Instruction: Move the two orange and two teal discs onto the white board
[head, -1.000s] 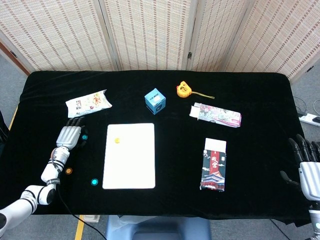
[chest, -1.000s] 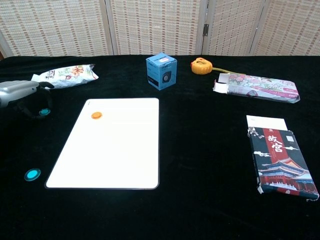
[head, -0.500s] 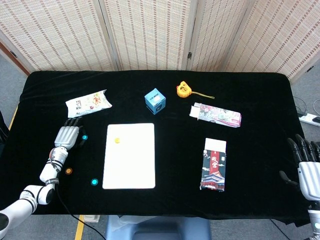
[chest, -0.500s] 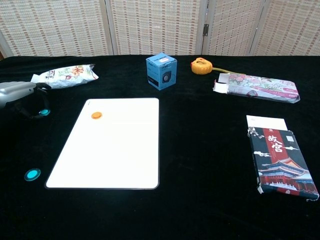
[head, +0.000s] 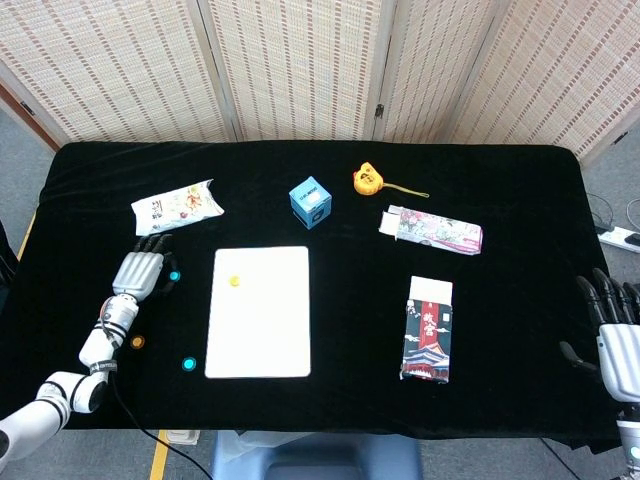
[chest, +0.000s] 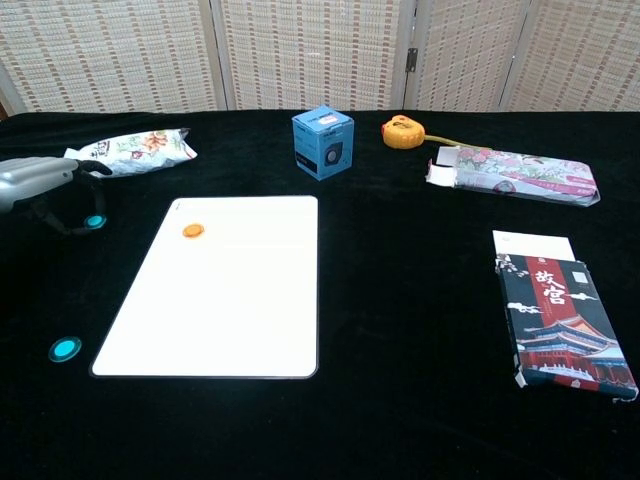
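Note:
My left hand (head: 140, 270) sits at the table's left, left of the white board (head: 258, 335). Its thumb and a finger pinch a teal disc (head: 174, 276) just off the cloth; the chest view shows the same hand (chest: 38, 178) and disc (chest: 95, 221). One orange disc (head: 234, 282) lies on the board's far left corner. The other orange disc (head: 137, 342) lies on the cloth beside my left forearm. A second teal disc (head: 187, 363) lies left of the board's near corner. My right hand (head: 615, 330) hangs open off the table's right edge, fingers spread.
A snack packet (head: 177, 205) lies just beyond my left hand. A blue cube box (head: 311, 200) and an orange tape measure (head: 367, 180) stand behind the board. A floral box (head: 432, 230) and a dark printed box (head: 428, 330) lie to the right.
My left hand has shifted slightly, and the teal disc at its fingertips has moved a little toward the board. The right hand is almost still.

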